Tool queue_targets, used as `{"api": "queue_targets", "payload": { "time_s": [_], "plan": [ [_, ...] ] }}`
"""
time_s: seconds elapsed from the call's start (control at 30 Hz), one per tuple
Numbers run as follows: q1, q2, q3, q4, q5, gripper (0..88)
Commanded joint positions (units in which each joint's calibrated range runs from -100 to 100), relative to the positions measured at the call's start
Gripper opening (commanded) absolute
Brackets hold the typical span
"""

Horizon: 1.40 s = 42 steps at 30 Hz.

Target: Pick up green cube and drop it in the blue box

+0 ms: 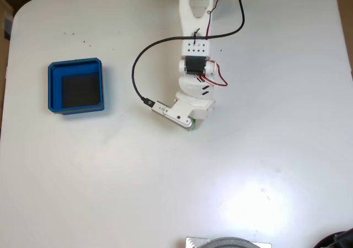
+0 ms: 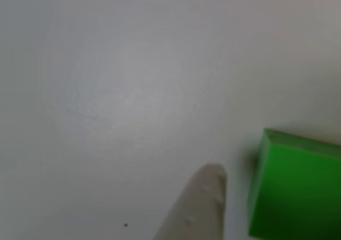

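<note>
My pincer (image 1: 194, 125) hangs low over the white table (image 1: 265, 149); it is part open. One fingertip (image 2: 205, 197) sits just beside the green cube (image 2: 295, 189).

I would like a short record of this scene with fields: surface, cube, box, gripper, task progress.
surface: white table
cube: green cube on the table at the lower right of the other view, right beside a pale fingertip; in the fixed view a green sliver shows under the arm's end
box: blue box at the left of the fixed view, black floor bare
gripper: over the cube; part open
task progress: cube not yet in the box
</note>
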State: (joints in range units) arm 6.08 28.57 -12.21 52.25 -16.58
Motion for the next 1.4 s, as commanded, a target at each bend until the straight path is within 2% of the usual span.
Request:
{"api": "queue_targets", "payload": {
  "time_s": [0.0, 0.9, 1.37],
  "plan": [
    [0.03, 0.19, -3.4, 0.05, -0.05, 32.4],
    [-0.12, 2.62, -3.94, -0.52, -0.05, 31.0],
    [0.26, 2.11, -4.03, -0.52, 0.05, 14.1]
  ]
}}
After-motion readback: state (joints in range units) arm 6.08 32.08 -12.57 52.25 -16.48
